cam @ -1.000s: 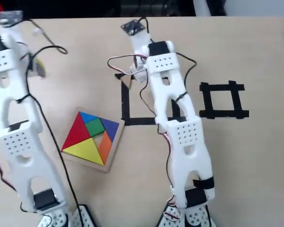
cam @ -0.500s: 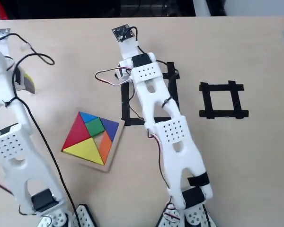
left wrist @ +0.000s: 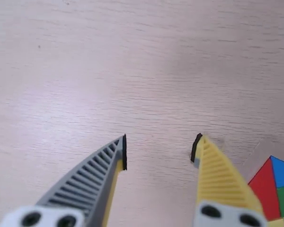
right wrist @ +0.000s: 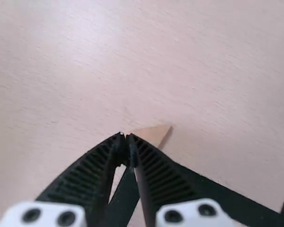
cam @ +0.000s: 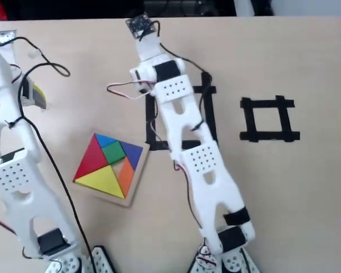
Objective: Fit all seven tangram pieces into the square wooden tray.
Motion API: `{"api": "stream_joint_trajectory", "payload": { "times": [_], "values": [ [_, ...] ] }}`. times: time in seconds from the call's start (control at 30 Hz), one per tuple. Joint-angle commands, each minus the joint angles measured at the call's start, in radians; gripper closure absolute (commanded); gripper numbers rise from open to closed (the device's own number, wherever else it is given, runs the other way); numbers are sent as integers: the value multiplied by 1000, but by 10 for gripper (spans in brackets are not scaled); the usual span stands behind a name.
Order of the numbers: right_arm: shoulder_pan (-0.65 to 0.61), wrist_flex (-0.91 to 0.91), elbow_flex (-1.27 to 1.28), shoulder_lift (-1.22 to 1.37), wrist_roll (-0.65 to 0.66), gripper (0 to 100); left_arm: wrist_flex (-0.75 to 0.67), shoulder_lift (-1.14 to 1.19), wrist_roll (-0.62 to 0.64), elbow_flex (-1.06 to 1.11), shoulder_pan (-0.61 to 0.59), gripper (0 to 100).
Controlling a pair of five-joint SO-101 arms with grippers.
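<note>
- Left jaws are hanging open over the worktop, far-left of the tray.
- Right jaws are shut above a tan triangle, far of the tray.
- Coloured pieces are lying inside it.

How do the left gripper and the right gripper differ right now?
The left gripper is open and holds nothing; the right gripper is shut above a pale triangle. The left gripper's fingers are grey and yellow; the right gripper's are black. Only the left one hangs over bare table.
</note>
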Motion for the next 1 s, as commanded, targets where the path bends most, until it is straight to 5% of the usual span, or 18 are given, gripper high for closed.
{"api": "stream_joint_trajectory", "payload": {
  "times": [0.0, 0.33, 0.8, 0.97],
  "values": [
    [-21, -86, -136, 104, 43, 988, -11, -9, 18, -2, 5, 759],
    [15, -38, -139, 156, 48, 988, -17, -11, 18, 61, 2, 759],
    [140, 417, -139, 4, 155, 988, -44, -11, 21, 61, 16, 759],
    [98, 336, -136, -82, 183, 988, -44, -11, 58, 59, 19, 759]
  ]
}}
